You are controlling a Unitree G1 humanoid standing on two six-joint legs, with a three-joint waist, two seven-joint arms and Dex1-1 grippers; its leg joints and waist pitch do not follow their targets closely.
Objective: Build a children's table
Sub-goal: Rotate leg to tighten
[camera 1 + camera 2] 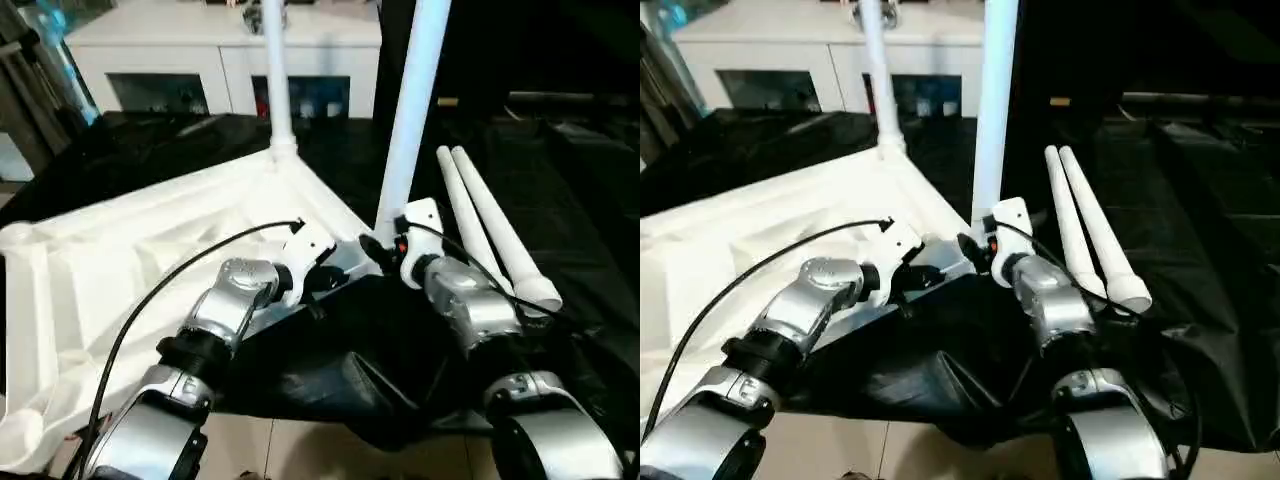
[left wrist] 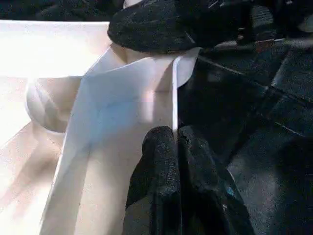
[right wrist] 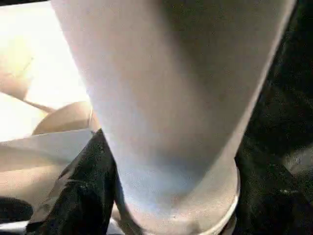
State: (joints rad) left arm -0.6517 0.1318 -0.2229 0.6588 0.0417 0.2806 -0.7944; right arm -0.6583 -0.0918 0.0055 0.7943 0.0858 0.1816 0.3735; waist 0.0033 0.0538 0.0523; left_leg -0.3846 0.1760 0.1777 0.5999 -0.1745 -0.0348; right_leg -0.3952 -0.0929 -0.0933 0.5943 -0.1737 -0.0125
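White tabletop [image 1: 120, 250] rim pinched by left gripper [image 2: 175, 142] (fingers together).

Both silver forearms reach forward, converging. The left gripper [image 2: 177, 147] has its black fingers pressed together. The right gripper [image 3: 166, 196] seems to have its fingers spread.

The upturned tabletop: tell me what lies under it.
The tabletop lies ribbed side up on a black cloth, which shows along its near edge and around the two loose legs. What the cloth itself rests on is covered.
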